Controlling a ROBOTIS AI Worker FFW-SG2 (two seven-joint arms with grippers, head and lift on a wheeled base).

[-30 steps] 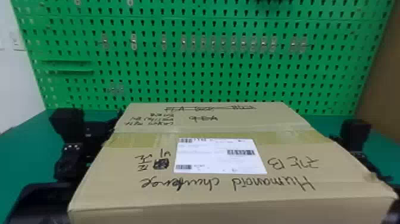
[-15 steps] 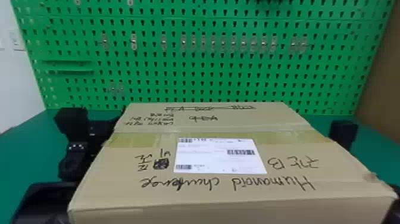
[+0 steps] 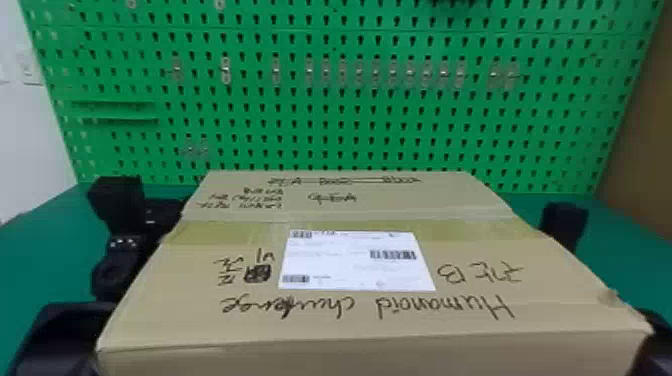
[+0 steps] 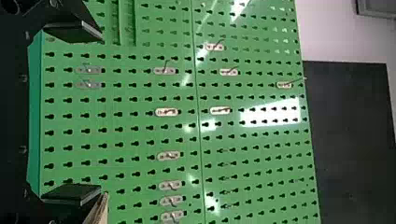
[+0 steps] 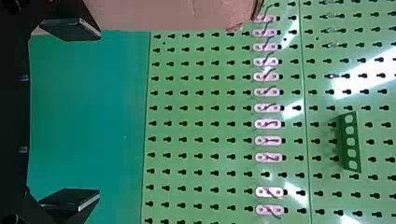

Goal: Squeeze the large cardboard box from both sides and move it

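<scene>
My left end effector (image 4: 100, 113) and right end effector (image 5: 99, 113) flank the cardboard box (image 3: 365, 322), fingers apart. Contact appears uncertain; unequal side pressure could cause slippage.

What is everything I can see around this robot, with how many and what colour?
Cardboard box: one, brown, between the grippers
Label: one, white, on the box top
Tape: one strip, yellowish, across the box top
Table: one, green, around the box
Pegboard: one, green, behind the table
Clips: many, pale, on the pegboard
Holder with holes: one, green, on the pegboard
Wall: white, beyond the pegboard's left
Left gripper: one, black, left of the box
Right gripper: one, black, right of the box
</scene>
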